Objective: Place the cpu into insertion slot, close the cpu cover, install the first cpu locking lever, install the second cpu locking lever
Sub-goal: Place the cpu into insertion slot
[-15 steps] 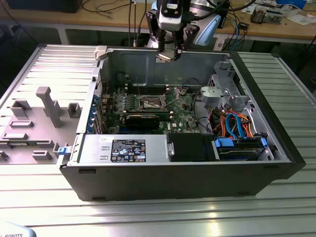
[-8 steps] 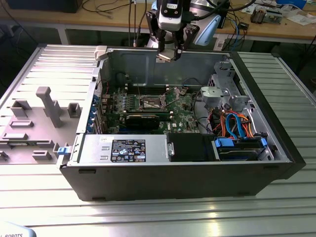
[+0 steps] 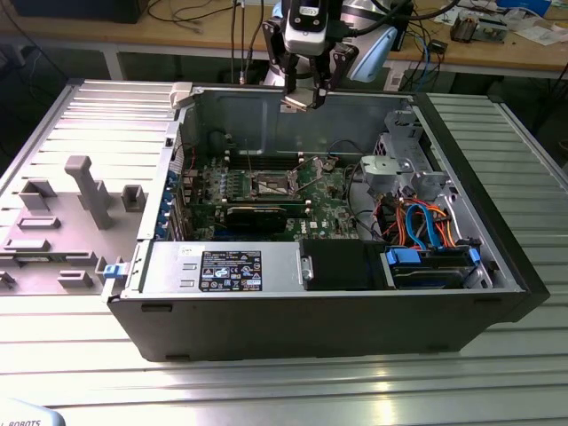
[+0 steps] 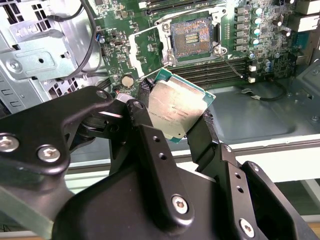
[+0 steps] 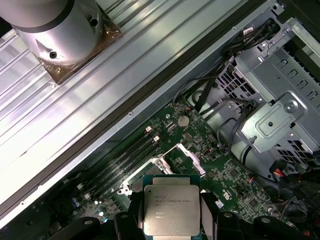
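One cpu (image 4: pixel 177 112) sits in the claw (image 3: pixel 303 98); the case (image 3: pixel 355 328) holds the insertion slot (image 4: pixel 192 37).

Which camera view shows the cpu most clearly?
The first wrist view: the cpu faces the camera squarely, held in the pincer. The second wrist view shows it tilted. In the exterior view it is too small to tell.

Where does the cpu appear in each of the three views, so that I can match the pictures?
Exterior view: the cpu is held by the gripper over the open case, near its back wall.
Second wrist view: the cpu sits tilted between the black fingers.
First wrist view: the cpu shows its silvery top, above the green circuit board.
Shared landmark: the silver drive cage.
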Action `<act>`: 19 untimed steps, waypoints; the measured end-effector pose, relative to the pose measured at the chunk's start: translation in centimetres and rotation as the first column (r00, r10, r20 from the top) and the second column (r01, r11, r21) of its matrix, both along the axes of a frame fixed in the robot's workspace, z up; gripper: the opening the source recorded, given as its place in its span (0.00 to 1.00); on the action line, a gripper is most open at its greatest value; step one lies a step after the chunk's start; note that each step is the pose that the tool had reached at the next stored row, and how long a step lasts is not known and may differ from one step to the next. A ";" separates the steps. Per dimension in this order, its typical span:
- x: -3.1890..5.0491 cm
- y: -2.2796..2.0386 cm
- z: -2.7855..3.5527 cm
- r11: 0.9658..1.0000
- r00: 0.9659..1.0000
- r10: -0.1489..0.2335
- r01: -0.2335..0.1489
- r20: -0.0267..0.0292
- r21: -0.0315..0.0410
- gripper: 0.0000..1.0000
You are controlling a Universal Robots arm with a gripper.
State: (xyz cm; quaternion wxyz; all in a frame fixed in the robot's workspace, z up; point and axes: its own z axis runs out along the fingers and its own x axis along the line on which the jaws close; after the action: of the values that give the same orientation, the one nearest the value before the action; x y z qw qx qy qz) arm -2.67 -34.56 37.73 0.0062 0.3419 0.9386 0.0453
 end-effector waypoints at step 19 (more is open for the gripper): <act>-0.23 0.00 -0.06 0.993 0.993 -0.116 0.116 0.000 0.000 0.54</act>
State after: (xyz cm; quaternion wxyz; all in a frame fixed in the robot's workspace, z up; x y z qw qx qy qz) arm -2.90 -34.56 37.67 0.0088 0.3961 0.9171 0.0449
